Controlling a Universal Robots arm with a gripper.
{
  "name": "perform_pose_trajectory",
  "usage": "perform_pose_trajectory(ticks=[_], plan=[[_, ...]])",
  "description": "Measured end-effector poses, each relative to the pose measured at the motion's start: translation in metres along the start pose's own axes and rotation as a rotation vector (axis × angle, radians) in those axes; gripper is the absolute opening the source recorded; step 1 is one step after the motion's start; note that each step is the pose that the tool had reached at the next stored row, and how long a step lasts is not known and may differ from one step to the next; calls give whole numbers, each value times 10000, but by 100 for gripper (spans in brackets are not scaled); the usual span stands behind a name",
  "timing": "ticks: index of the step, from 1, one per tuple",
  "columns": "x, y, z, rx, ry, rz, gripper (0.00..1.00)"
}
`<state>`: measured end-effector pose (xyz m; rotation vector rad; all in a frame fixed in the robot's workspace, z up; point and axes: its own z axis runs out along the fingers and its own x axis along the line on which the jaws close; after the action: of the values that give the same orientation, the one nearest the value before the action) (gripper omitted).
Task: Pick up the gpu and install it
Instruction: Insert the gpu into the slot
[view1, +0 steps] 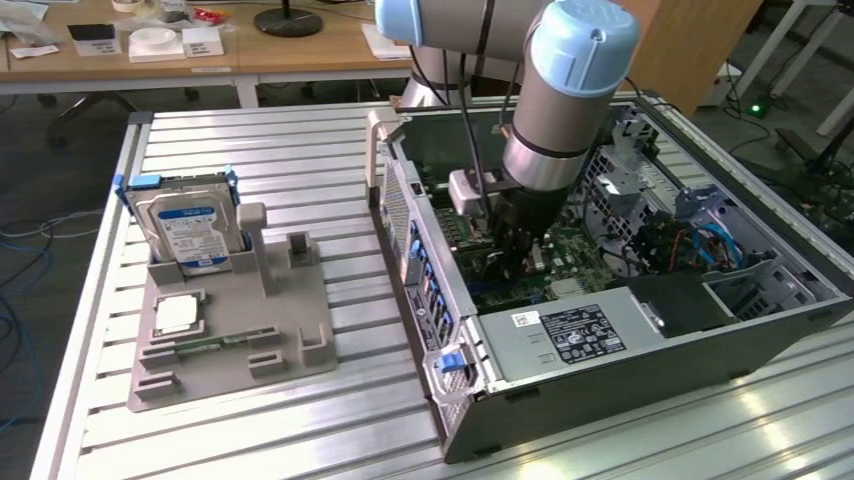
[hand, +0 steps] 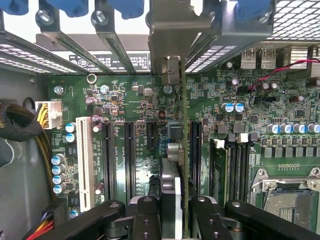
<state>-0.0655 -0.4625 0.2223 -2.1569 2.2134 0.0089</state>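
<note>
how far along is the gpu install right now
Pickup looks done: the gripper holds the gpu edge-on inside the computer case, above the motherboard. In hand: lining it up with the slots. Left: seating, which isn't visibly done.

The gpu (hand: 183, 150) shows a thin green board edge and a silvery bracket, above a green motherboard (hand: 140, 115) with black slots and one white slot (hand: 84, 162). The hard drive (view1: 190, 228) is silver with a blue label, in a grey holder (view1: 234, 330) on the ribbed silver table (view1: 267, 150).
</note>
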Motion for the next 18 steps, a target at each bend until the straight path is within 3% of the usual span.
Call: perform_pose_trajectory(ticks=[18], plan=[[1,11,28,1,-1,0,28]])
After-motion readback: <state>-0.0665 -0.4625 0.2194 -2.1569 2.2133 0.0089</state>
